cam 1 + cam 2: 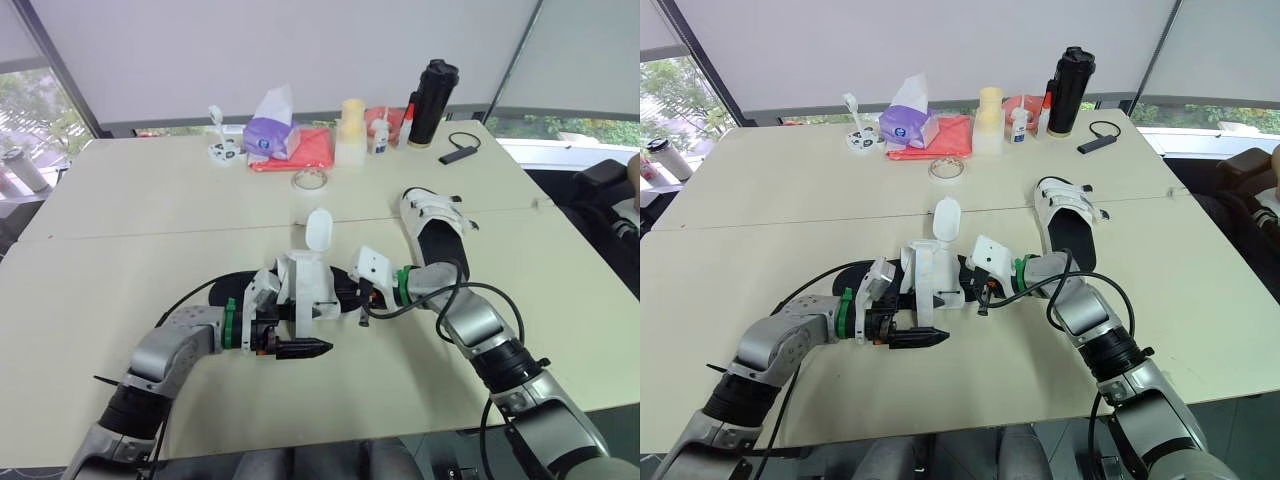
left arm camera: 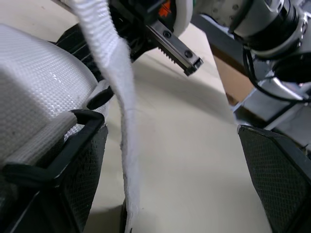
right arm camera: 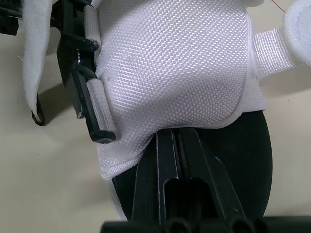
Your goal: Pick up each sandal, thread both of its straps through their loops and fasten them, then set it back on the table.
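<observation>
1. Two sandals lie on the table [image 1: 150,220]: the near sandal [image 1: 305,285] between both grippers, the second sandal [image 1: 435,225] beyond the right gripper [image 3: 176,141], well apart.
2. The left gripper [image 1: 318,348] has its fingers wide apart; a loose white strap [image 2: 116,73] hangs between them, and a black loop [image 2: 80,133] sits just beside one finger.
3. The right gripper's fingers are together over the near sandal's black sole, tips at its white upper.

sandal [image 3: 175,63] – white woven upper, black sole; table [image 1: 150,200] beige
</observation>
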Tool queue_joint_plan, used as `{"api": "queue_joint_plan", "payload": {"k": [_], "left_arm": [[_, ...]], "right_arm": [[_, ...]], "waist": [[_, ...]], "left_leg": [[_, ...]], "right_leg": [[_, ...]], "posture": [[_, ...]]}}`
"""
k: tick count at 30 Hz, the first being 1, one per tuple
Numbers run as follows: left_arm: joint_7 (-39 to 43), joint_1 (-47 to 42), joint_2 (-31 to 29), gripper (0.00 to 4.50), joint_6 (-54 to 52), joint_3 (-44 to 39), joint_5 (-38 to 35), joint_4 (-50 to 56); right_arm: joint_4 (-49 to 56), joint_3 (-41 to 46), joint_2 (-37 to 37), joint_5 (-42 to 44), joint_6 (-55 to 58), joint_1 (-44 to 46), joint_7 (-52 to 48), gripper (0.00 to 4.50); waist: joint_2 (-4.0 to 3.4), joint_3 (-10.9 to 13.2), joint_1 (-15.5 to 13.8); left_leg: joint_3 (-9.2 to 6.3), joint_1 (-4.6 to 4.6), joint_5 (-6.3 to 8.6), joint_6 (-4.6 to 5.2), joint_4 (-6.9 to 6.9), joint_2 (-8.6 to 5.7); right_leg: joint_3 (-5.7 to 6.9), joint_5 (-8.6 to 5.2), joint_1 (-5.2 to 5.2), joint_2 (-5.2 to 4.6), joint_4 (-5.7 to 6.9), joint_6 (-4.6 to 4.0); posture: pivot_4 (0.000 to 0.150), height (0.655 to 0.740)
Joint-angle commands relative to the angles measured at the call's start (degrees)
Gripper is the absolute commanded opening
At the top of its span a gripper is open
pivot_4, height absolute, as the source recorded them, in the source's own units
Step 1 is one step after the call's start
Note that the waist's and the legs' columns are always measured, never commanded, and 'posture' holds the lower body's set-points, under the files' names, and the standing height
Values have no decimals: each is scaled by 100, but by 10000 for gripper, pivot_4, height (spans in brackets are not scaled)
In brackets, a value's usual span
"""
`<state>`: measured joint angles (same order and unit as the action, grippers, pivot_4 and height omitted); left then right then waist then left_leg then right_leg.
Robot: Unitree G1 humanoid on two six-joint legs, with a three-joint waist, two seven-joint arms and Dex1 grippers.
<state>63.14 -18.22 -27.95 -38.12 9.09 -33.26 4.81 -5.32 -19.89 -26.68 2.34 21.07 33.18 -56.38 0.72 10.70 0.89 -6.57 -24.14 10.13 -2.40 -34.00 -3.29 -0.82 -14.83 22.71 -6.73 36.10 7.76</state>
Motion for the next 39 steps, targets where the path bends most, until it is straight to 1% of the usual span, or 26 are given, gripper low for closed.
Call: {"api": "queue_joint_plan", "payload": {"k": [1, 2, 3, 4, 8, 9, 10, 21, 23, 27, 32, 37, 38, 39], "left_arm": [[-134, -95, -47, 44363, -71, -297, -144, 192], [-153, -79, -56, 39280, -104, -317, -168, 206], [-171, -50, -73, 36254, -144, -357, -204, 235], [-199, -24, -86, 31599, -190, -405, -246, 263], [-264, 69, -197, 11039, -328, -595, -387, 384], [-269, 90, -231, 7406, -355, -631, -414, 414], [-289, 112, -261, 1602, -373, -656, -415, 436], [-295, 216, -412, 1602, -756, -740, -711, 603], [-476, -39, -303, 1602, -1094, -1016, -1134, 680], [-694, -523, -229, 1602, -1491, -1341, -1604, 623], [-653, -643, -353, 1602, -1463, -1247, -1512, 551], [-691, -789, -344, 1602, -1448, -1300, -1503, 343], [-694, -831, -340, 701, -1400, -1300, -1459, 264], [-692, -860, -340, 701, -1364, -1297, -1428, 209]], "right_arm": [[-95, -131, -40, -149, 152, -105, 15, 0], [-97, -133, -40, -151, 150, -103, 16, 0], [-91, -133, -44, -149, 152, -105, 14, 0], [-90, -132, -46, -149, 153, -105, 14, 0], [-81, -133, -54, -151, 157, -110, 13, 0], [-81, -134, -53, -150, 161, -110, 13, 0], [-82, -138, -53, -153, 161, -110, 12, 0], [-114, -144, -43, -151, 147, -87, -4, 0], [-119, -144, -45, -152, 149, -89, -7, 0], [-121, -152, -41, -163, 140, -95, -2, 0], [-125, -160, -32, -169, 129, -94, 8, 0], [-111, -152, -29, -166, 135, -107, 22, 0], [-113, -156, -25, -169, 132, -108, 28, 0], [-117, -160, -22, -173, 129, -109, 32, 0]], "waist": [[0, 0, 0], [0, 0, 0], [0, 0, 0], [0, 0, 1], [0, 0, 5], [0, 0, 5], [0, 0, 4], [0, 0, 5], [1, 1, 3], [3, 1, 3], [3, 1, 24], [3, 1, 11], [3, 1, 9], [3, 1, 10]], "left_leg": [[0, 0, 0, 0, 0, 0], [0, 0, 0, 0, 0, 0], [0, 0, 0, 0, 0, 0], [0, 0, 0, 0, 0, 0], [0, 0, 0, 0, 1, 0], [0, 0, 0, 0, 1, 0], [0, -1, 0, -1, 1, 1], [0, -1, 1, -2, 1, 2], [0, -1, 1, -2, 1, 2], [-3, -3, 1, -1, 1, 2], [1, -3, 1, -1, 3, -7], [2, -3, 0, -1, 3, -7], [2, -3, 0, -1, 3, -7], [2, -3, 0, -1, 3, -7]], "right_leg": [[0, 0, 0, 0, 0, 0], [0, 0, 0, 0, 0, 0], [0, 0, 0, 0, 0, 0], [0, 0, 0, 0, 0, 0], [-1, 0, 1, 0, -1, 0], [-1, 0, 1, 0, -1, 0], [-1, 0, 1, 0, -2, 0], [-1, -1, 2, -1, -4, -1], [-1, -1, 2, -1, -4, -1], [1, -1, 2, -1, -3, 0], [-1, -1, 3, -1, -4, 3], [0, -1, 2, 2, -4, 1], [0, -1, 2, 2, -4, 1], [1, -1, 2, 2, -4, 1]], "posture": [[1500, 7400], [1500, 7400], [1500, 7400], [1500, 7400], [1500, 7400], [1500, 7400], [1500, 7400], [1500, 7400], [1500, 7400], [1500, 7400], [1500, 7400], [1500, 7400], [1500, 7400], [1500, 7400]]}}
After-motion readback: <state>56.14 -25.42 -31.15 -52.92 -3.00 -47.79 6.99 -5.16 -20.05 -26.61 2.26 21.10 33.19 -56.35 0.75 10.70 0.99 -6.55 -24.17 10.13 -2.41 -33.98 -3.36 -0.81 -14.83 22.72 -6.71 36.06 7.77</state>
